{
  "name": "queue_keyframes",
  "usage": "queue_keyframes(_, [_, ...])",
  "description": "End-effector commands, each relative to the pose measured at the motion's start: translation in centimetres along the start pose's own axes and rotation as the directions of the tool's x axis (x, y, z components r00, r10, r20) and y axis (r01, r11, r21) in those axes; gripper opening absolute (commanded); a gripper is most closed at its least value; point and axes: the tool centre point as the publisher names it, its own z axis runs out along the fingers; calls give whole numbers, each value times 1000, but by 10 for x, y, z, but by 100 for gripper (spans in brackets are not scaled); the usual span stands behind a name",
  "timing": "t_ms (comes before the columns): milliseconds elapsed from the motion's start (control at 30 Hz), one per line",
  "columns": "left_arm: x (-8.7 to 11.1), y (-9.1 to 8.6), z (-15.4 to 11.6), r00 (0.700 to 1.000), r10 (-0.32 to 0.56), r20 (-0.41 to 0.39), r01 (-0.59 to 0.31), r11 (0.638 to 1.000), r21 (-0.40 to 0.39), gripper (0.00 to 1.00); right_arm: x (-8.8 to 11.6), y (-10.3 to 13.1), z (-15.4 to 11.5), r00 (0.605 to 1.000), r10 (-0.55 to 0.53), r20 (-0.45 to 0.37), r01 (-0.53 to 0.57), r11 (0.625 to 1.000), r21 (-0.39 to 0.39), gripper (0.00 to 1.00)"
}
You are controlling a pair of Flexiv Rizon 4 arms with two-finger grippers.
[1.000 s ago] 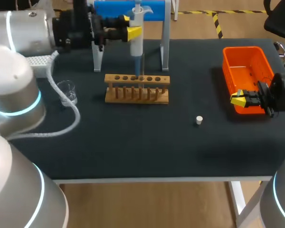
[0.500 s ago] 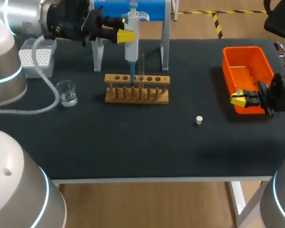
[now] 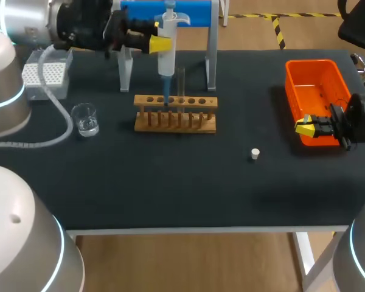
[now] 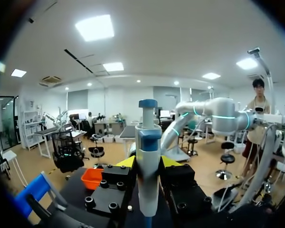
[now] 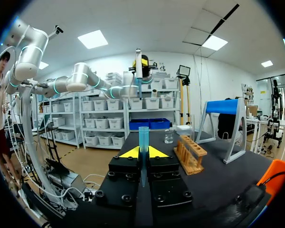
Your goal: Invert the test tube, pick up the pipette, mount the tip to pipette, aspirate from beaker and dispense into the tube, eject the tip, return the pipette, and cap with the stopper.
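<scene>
Firmly pinched between the left gripper's [image 3: 160, 43] yellow fingers, the pipette [image 3: 166, 61] hangs upright, its blue lower end high above the wooden rack [image 3: 175, 120]. Within the last second it has slid leftward, away from the test tube [image 3: 180, 79] standing in that rack. Dispensing has not begun; mounting the loose blue tip held by the right gripper comes next. The left arm stretches in level from the far left.

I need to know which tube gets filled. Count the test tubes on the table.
1. A clear test tube stands upright in the wooden rack. No other shows in any view.
</scene>
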Motion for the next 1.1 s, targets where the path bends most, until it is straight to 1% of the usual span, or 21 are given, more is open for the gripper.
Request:
queue_keyframes(33, [13, 2, -3, 992, 0, 128, -2, 1000, 12, 0, 1, 0, -1, 1000, 0, 0, 0, 1000, 1, 0])
queue_keyframes(433, [11, 7, 4, 986, 0, 164, -8, 999, 47, 0, 1, 0, -1, 1000, 0, 0, 0, 1000, 1, 0])
queue_keyframes(533, [9, 5, 7, 990, 2, 141, -10, 998, 58, 0, 1, 0, -1, 1000, 0, 0, 0, 1000, 1, 0])
queue_keyframes(700, [8, 3, 8, 997, 6, 82, -10, 999, 51, 0, 1, 0, -1, 1000, 0, 0, 0, 1000, 1, 0])
queue_keyframes(767, [8, 2, 9, 997, 7, 72, -10, 999, 42, 0, 1, 0, -1, 1000, 0, 0, 0, 1000, 1, 0])
queue_keyframes(1100, [11, 5, 7, 996, 3, 93, -7, 999, 44, 0, 1, 0, -1, 1000, 0, 0, 0, 1000, 1, 0])
